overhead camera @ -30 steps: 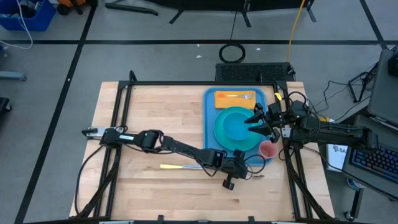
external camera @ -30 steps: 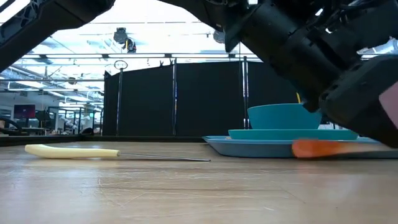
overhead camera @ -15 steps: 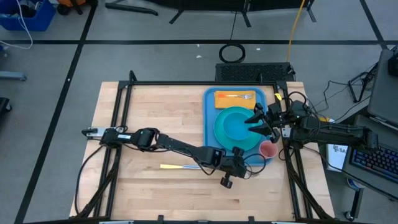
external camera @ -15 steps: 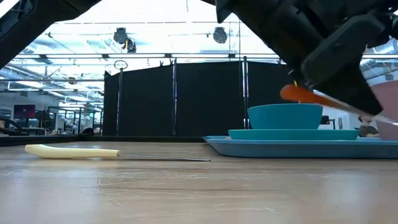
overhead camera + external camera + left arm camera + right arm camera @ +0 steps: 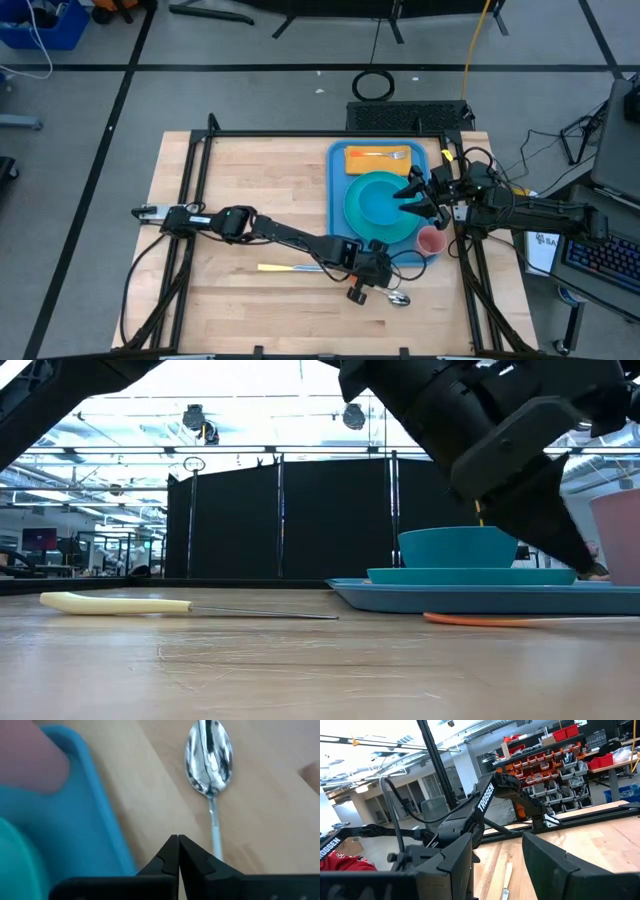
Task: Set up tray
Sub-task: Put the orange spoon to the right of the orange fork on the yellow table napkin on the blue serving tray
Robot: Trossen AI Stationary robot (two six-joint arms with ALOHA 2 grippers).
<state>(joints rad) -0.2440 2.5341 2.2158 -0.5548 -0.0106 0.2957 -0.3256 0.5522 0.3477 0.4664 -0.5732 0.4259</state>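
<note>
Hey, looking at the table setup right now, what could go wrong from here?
1. The spoon lies on the bare wood beside the tray, not on it; the left gripper reads shut above its handle, so it may have slipped free.
2. Regrasping a thin handle flat on the table could scrape the fingertips.
3. The right gripper hovers open over the plate beside the pink cup and could knock it.

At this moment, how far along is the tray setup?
Done: plate, bowl, napkin and pink cup sit on the tray. In hand: nothing; the spoon lies on the table beside the left end effector. Left: spoon and knife.
</note>
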